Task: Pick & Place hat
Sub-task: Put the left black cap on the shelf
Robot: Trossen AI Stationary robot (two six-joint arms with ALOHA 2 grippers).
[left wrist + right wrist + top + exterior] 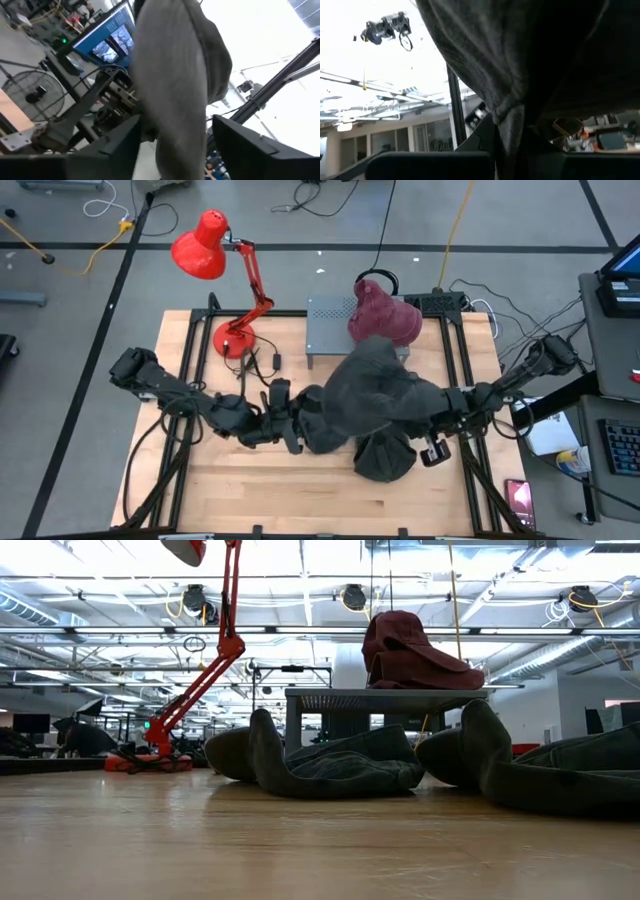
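A large floppy dark grey hat (375, 390) hangs above the middle of the table between my two grippers. My left gripper (298, 425) is closing on its left side and my right gripper (432, 418) is shut on its right side. Below it, another dark grey hat (385, 458) lies on the tabletop. The low view shows two grey hats on the wood, one at the centre (330, 765) and one at the right (540, 775). A maroon hat (385, 315) rests on a grey metal stand (325, 320) at the back. My left gripper has a thick bunch of the grey hat's cloth (175, 115) between its two fingers (115, 150), with space still left on both sides. The fingers come from the table's left, slanting upward. The hat is clear of the table. My right gripper pinches a gathered fold of the hat's cloth (507, 125) between its shut fingers, coming from the table's right and slanting upward. The cloth fans out wide beyond the fingers, and the hat is lifted clear.
A red desk lamp (215, 255) stands at the back left, its base (232, 338) on the table and a cable beside it. A phone (520, 498) lies near the front right corner. Bare wood (260, 490) runs along the table's near edge.
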